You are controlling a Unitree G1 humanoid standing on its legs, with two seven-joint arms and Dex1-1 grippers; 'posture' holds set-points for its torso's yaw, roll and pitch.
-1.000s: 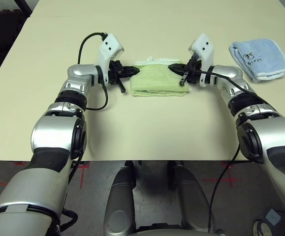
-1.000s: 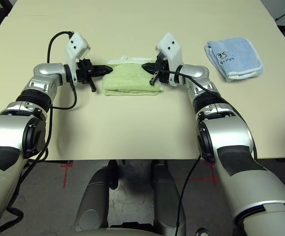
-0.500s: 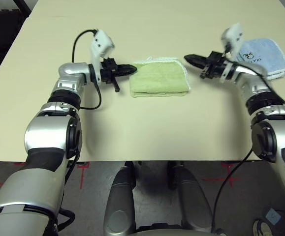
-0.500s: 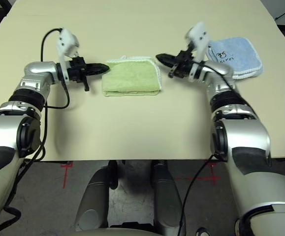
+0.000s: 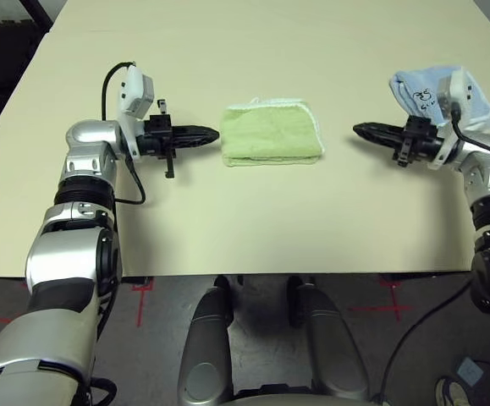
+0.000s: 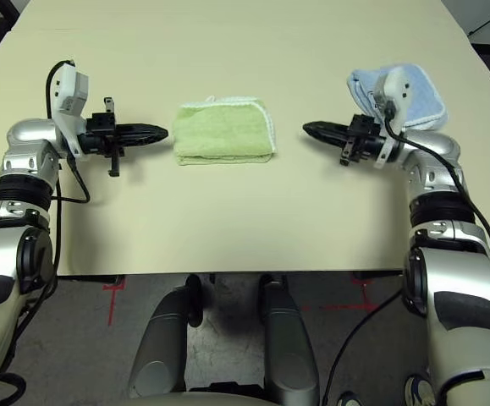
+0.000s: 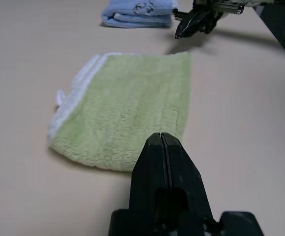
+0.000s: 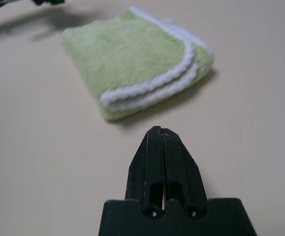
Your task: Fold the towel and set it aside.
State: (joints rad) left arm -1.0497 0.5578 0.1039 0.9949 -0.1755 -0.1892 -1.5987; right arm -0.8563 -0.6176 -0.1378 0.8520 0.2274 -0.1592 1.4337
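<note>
The light green towel (image 5: 272, 134) lies folded in a flat rectangle at the table's middle, its white stitched edging on the far and right sides. My left gripper (image 5: 211, 134) is shut and empty, its tips a short way left of the towel and pointing at it. My right gripper (image 5: 360, 130) is shut and empty too, further off to the towel's right, tips aimed at it. The left wrist view shows the shut fingers (image 7: 163, 162) before the towel (image 7: 127, 113). The right wrist view shows the shut fingers (image 8: 161, 157) and the layered white edge of the towel (image 8: 137, 64).
A folded pale blue cloth (image 5: 435, 93) with a dark mark lies at the table's far right, just behind my right wrist. The cream table (image 5: 253, 228) is bare in front of the towel. A dark floor lies beyond the left edge.
Both arms have drawn outward from the towel: the left gripper slid left off its edge, the right gripper swung far right toward the blue cloth. The towel stays put, folded.
</note>
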